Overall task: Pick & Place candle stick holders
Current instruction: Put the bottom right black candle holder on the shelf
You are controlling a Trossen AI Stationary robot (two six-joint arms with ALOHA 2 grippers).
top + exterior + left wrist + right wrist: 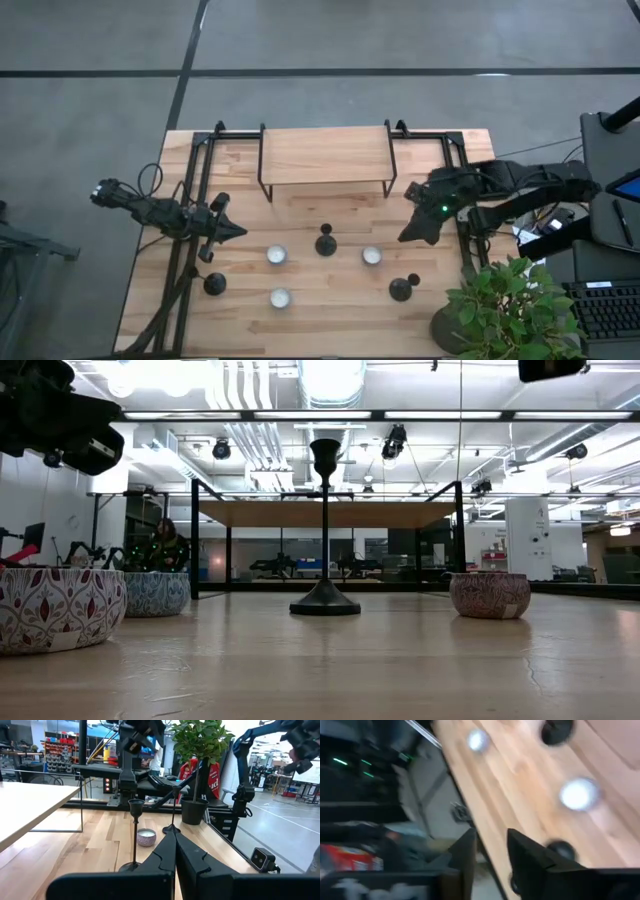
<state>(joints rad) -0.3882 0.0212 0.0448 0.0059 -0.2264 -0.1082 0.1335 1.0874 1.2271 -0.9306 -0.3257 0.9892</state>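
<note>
Three black candlestick holders stand upright on their round bases on the wooden table: one in the middle (pixel 325 243), one near the front left (pixel 214 283), one near the front right (pixel 402 288). The middle one shows tall in the low view (pixel 324 530). My left gripper (pixel 237 231) hovers left of the middle holder, shut and empty; its wrist view shows a holder (pixel 135 832) just ahead. My right gripper (pixel 412 236) hovers above the table's right part, behind the front right holder, open and empty.
Three small patterned bowls with white candles (pixel 277 255) (pixel 371 255) (pixel 280 297) stand among the holders. A wooden riser shelf on black legs (pixel 325 155) stands at the far side. A potted plant (pixel 505 300) sits at the front right corner.
</note>
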